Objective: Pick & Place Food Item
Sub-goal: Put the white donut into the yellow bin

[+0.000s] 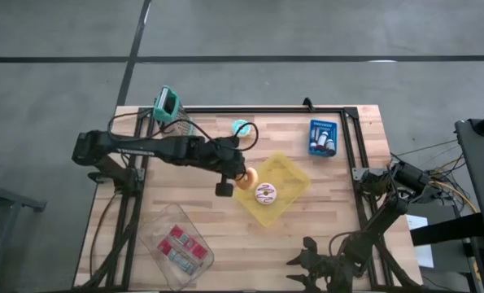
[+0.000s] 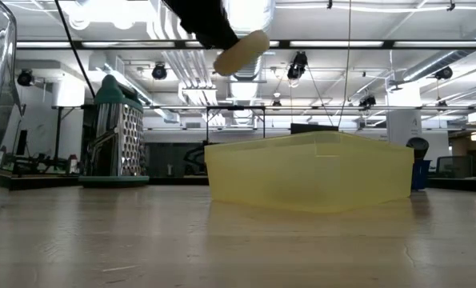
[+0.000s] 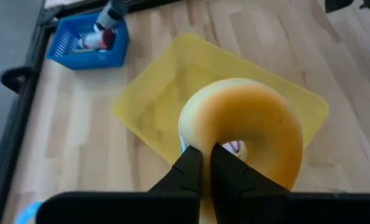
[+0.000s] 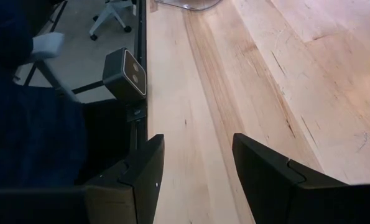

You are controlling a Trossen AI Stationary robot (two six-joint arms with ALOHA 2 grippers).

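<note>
A plain donut [image 1: 249, 177] is held up in the air by the left gripper [image 1: 240, 179]. The two dark fingers [image 3: 194, 171] are squeezed tight on the ring of the donut, and they are seen almost touching each other in the left wrist view. The donut is kept above the table [image 1: 339, 183], right over the far-left edge of the yellow tray [image 1: 294, 175]. From the low view, the donut [image 2: 241, 52] is seen well above the yellow tray [image 2: 310, 172], and it is not touching it.

Inside the yellow tray a second donut [image 1: 265, 194] with purple and white icing is found. It lies flat on the tray floor, just beside the held donut.

The right gripper [image 1: 311, 260] is parked at the near edge of the table, well apart from the tray. Its fingers [image 4: 144, 174] are about half open, and nothing is held between them. Only bare wood is seen in the gap.

A blue basket [image 1: 323, 137] with small bottles in it is set near the far right corner of the table. A clear box [image 1: 176, 244] with red packets inside is placed near the front left corner. A green grater [image 1: 166, 104] is stood at the far left edge, and a small teal thing [image 1: 242, 127] lies near the far middle.
</note>
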